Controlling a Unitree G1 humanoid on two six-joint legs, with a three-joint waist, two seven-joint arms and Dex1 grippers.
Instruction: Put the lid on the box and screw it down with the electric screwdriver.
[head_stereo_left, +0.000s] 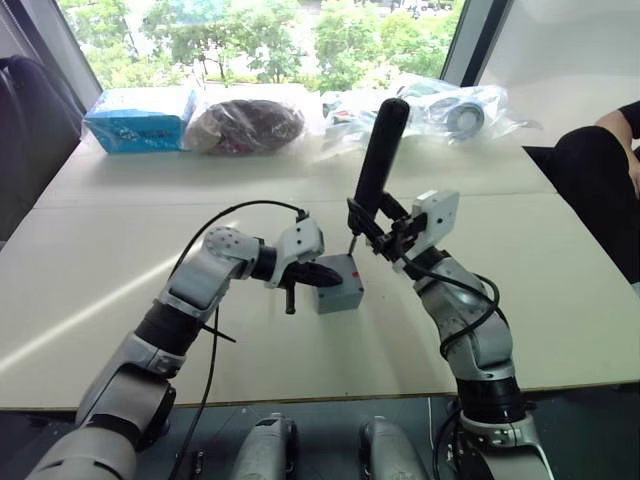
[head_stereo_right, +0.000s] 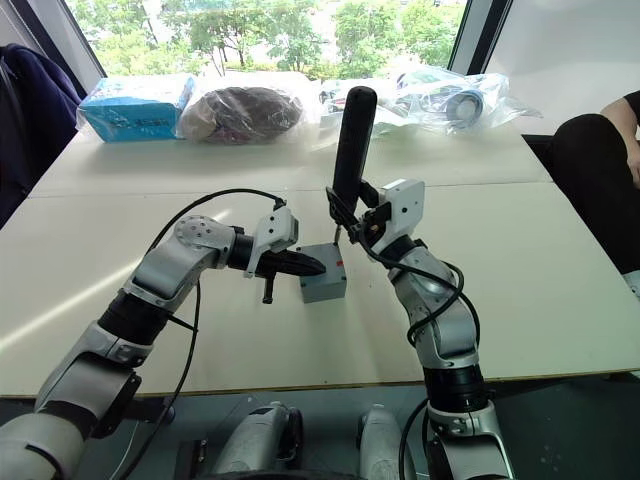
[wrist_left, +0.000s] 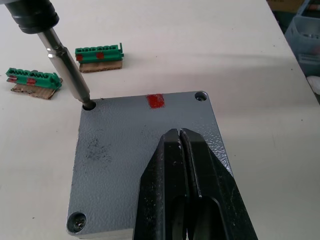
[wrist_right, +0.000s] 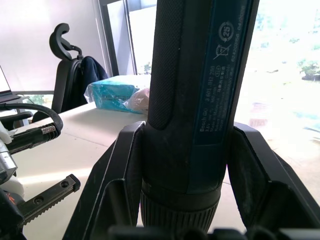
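The grey box (head_stereo_left: 341, 295) stands mid-table with the lid (wrist_left: 125, 155) lying flat on top. The lid carries a red mark (wrist_left: 155, 100) and screws in two corners. My left gripper (head_stereo_left: 326, 276) is shut, its closed fingertips (wrist_left: 179, 137) resting on the lid's top. My right gripper (head_stereo_left: 385, 236) is shut on the electric screwdriver (head_stereo_left: 378, 160) and holds it nearly upright. The screwdriver's metal bit (wrist_left: 67, 67) stands in the lid's far corner hole. The screwdriver's black body (wrist_right: 192, 90) sits between the right fingers.
Two green terminal strips (wrist_left: 99, 51) (wrist_left: 32, 80) lie on the table just beyond the box. At the table's far edge are a blue packet (head_stereo_left: 140, 118), a bagged dark bundle (head_stereo_left: 245, 125) and clear plastic bags (head_stereo_left: 455, 110). A person (head_stereo_left: 600, 170) sits at the right.
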